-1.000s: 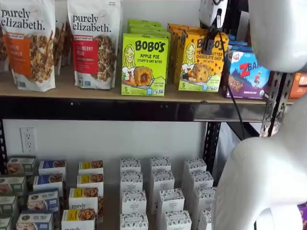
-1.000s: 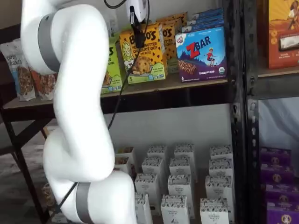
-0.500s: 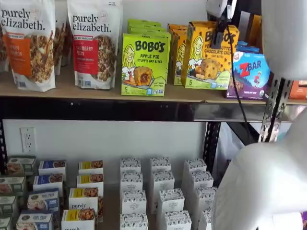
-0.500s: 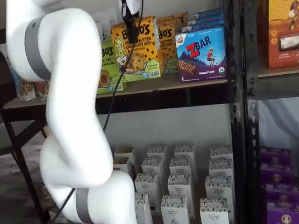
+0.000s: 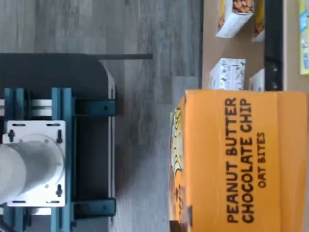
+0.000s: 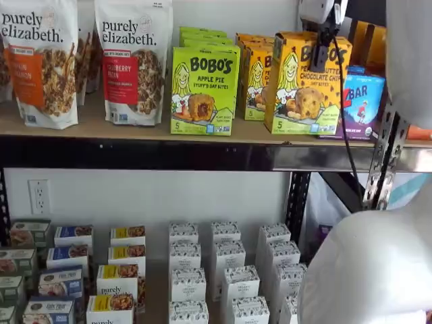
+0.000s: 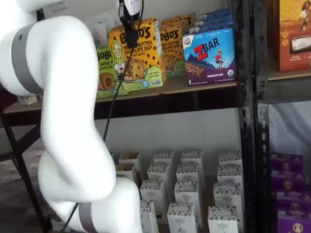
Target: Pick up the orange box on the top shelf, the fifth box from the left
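Note:
The orange box [image 6: 307, 84] is a yellow-orange Bobo's Peanut Butter Chocolate Chip carton. My gripper [image 6: 322, 42] is shut on its top, with a black finger down its front face. The box hangs tilted, out in front of the top shelf [image 6: 135, 128], with its bottom edge level with the black front rail. In a shelf view the box [image 7: 136, 56] hangs under the gripper [image 7: 130, 29], forward of the row. The wrist view shows the box's orange top panel [image 5: 241, 159] with its lettering.
More orange Bobo's boxes [image 6: 255, 74] stand behind on the shelf. A lime-green Apple Pie box [image 6: 204, 81] is to the left, a blue ZBar box [image 7: 210, 56] to the right. Granola bags [image 6: 135, 61] stand far left. White cartons [image 6: 223, 270] fill the lower shelf. A black upright [image 6: 385, 155] stands at the right.
The gripper has moved out from the shelf towards the cameras with the orange box in it. The box now hangs clear of its row, to the left of the ZBar box.

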Tool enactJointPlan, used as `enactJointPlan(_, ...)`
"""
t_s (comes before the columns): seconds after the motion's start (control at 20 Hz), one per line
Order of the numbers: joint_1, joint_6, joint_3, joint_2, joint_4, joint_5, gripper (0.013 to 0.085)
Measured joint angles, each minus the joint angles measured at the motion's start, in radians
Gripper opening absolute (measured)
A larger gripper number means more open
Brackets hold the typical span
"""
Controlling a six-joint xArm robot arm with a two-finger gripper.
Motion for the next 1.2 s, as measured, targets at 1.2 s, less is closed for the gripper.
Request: enactJointPlan(1.2, -0.091, -0.072, 0.322, -0.321, 0.044, 0.021, 0.037)
